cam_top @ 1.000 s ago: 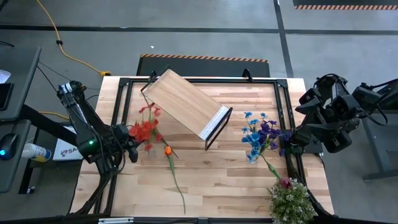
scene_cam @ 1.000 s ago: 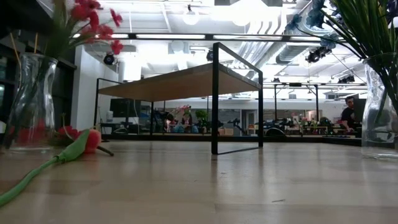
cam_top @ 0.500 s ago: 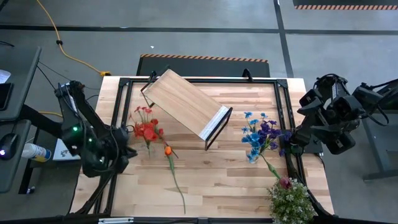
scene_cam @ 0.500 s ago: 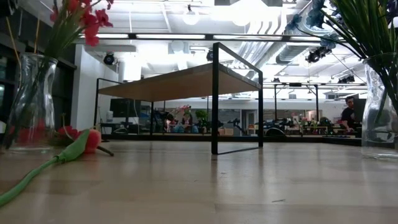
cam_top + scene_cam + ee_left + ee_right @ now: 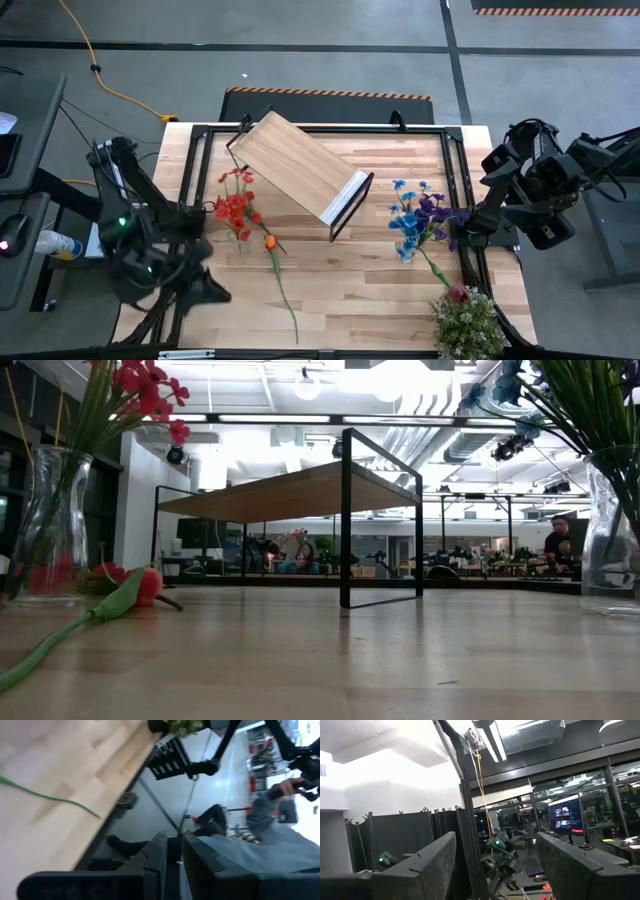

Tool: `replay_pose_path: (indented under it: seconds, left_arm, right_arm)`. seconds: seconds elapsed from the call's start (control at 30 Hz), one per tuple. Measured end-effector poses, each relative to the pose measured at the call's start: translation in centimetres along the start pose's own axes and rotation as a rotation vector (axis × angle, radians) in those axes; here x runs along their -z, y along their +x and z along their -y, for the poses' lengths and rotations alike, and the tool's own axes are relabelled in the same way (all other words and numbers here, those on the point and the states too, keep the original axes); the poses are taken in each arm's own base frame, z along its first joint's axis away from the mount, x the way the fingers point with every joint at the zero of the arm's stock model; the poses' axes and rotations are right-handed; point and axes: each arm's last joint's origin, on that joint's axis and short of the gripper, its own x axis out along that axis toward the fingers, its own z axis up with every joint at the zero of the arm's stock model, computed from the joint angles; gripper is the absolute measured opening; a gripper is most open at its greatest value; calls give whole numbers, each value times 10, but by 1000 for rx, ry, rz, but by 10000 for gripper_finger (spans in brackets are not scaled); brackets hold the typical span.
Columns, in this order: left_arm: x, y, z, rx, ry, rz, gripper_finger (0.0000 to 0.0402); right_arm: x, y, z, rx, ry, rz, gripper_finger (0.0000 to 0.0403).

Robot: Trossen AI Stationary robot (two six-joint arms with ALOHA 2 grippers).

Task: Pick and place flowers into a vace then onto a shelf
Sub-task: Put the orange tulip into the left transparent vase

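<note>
Red flowers point(image 5: 235, 205) stand in a glass vase point(image 5: 45, 525) at the table's left. An orange tulip point(image 5: 270, 242) lies flat on the table beside it, its stem running toward the near edge. Blue and purple flowers point(image 5: 415, 222) stand in a second vase point(image 5: 610, 530) at the right. A pink rose point(image 5: 458, 293) lies near the right front corner. The shelf point(image 5: 300, 165) stands on its legs at the far middle. My left gripper point(image 5: 218, 294) hangs above the near left corner, its fingers point(image 5: 156, 860) a slim gap apart and empty. My right gripper point(image 5: 495, 865) waits open at the right edge.
A bushy green plant point(image 5: 468, 325) sits at the near right corner. A black frame point(image 5: 300, 128) runs along the table's edges. A person point(image 5: 280, 815) shows beyond the table in the left wrist view. Bare wood lies between the tulip and the blue flowers.
My left gripper has drawn back from the red flowers toward the table's near left corner, rising and rolling as it went. The red flowers have stayed in their vase and sway a little.
</note>
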Motion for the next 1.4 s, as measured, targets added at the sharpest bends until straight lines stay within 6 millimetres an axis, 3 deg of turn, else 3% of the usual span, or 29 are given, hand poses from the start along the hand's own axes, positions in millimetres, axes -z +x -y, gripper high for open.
replay_pose_path:
  seconds: [0.17, 0.4, 0.83, 1.0, 1.4]
  left_arm:
    - [23, 36, 4, -19, -98, 5, 97]
    - [52, 82, -10, -143, -304, 17, 97]
    - [89, 141, -42, -305, -638, 87, 97]
    - [87, 161, -51, -321, -673, 149, 97]
    - [53, 205, -74, -421, -633, 256, 97]
  right_arm:
    - [0, 0, 0, -3, -6, -1, 265]
    - [0, 0, 1, -2, -7, 1, 265]
    - [0, 0, 1, -3, -8, 1, 265]
    - [0, 0, 0, -3, -8, 1, 265]
    - [0, 0, 0, -3, -1, 0, 265]
